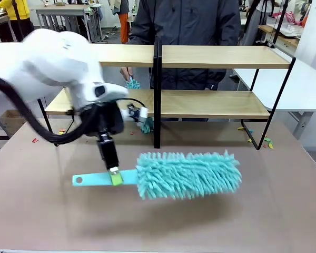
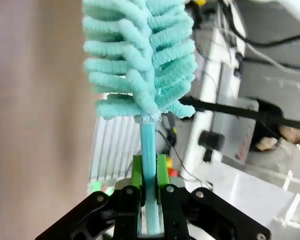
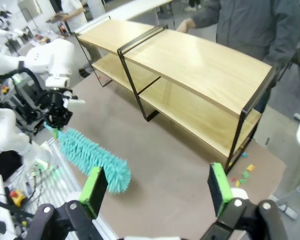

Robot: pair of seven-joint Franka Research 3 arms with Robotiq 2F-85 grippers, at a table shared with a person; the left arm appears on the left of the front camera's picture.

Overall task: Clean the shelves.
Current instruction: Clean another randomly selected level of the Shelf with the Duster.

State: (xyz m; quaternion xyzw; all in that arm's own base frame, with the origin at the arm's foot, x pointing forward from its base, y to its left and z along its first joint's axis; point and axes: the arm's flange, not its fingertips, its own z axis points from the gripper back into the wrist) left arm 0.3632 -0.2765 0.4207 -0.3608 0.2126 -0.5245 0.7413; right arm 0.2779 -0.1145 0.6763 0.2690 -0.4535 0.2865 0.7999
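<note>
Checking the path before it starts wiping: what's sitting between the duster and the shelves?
Nothing. In the right wrist view, the stretch of brown table between the teal duster and the shelves is bare.

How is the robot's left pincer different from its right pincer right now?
The left pincer is shut on the teal duster, gripping its handle; the right pincer is wide open and holds nothing. The left pincer slants down well above the table; the right pincer seems to hang higher above it. Both are black with green pads.
</note>
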